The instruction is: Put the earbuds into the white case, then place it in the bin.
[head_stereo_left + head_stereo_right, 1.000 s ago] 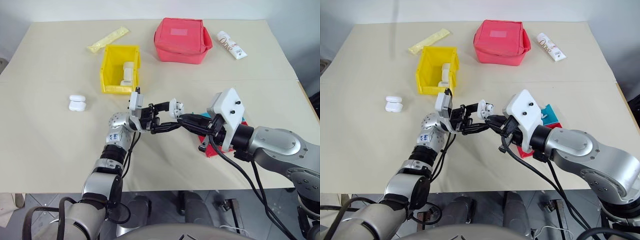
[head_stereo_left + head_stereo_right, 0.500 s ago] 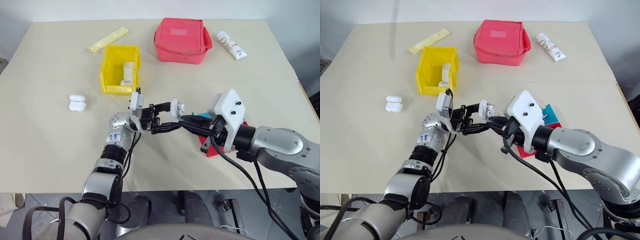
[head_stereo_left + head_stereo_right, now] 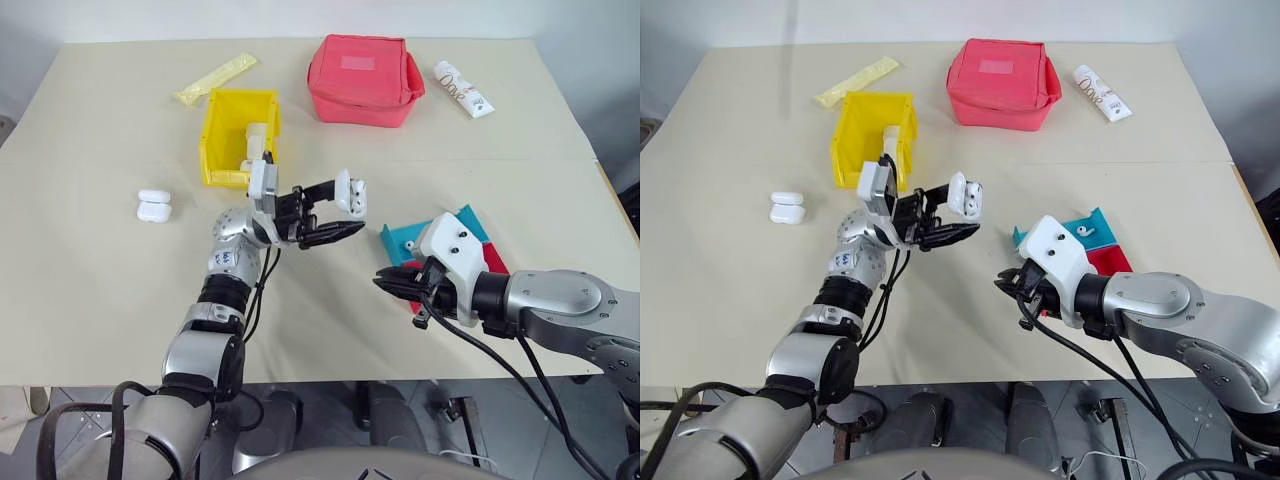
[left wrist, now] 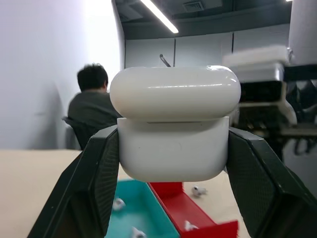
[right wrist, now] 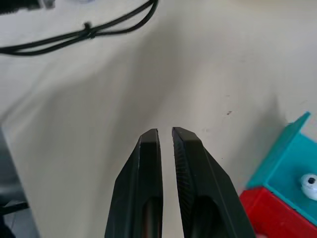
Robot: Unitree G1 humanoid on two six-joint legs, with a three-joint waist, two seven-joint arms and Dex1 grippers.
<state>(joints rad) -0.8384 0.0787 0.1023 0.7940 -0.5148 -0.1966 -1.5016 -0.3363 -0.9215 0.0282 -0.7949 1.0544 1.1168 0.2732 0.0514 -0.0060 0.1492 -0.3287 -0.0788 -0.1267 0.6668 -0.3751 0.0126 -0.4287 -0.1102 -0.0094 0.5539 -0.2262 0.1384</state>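
My left gripper [image 3: 345, 212] is shut on the white case [image 3: 350, 192] and holds it in the air above the middle of the table. In the left wrist view the white case [image 4: 173, 134] sits between the two fingers with its lid on top. My right gripper [image 3: 385, 283] hangs lower and nearer the front edge, apart from the case. Its fingers [image 5: 148, 163] are shut with nothing between them. Tiny white earbuds [image 5: 309, 181] lie in the teal tray [image 3: 410, 240]. The yellow bin [image 3: 215, 140] stands behind the left gripper with white cases inside.
Another white case [image 3: 154, 205] lies on the table at the left. A red pouch [image 3: 362, 80], a yellow packet [image 3: 215, 78] and a white tube [image 3: 463, 88] lie at the back. A red tray [image 3: 495, 258] adjoins the teal one. A person [image 4: 94, 106] sits in the background.
My right gripper has pulled away from the white case, down and toward the table's front edge. The left gripper has lifted the case a little higher.
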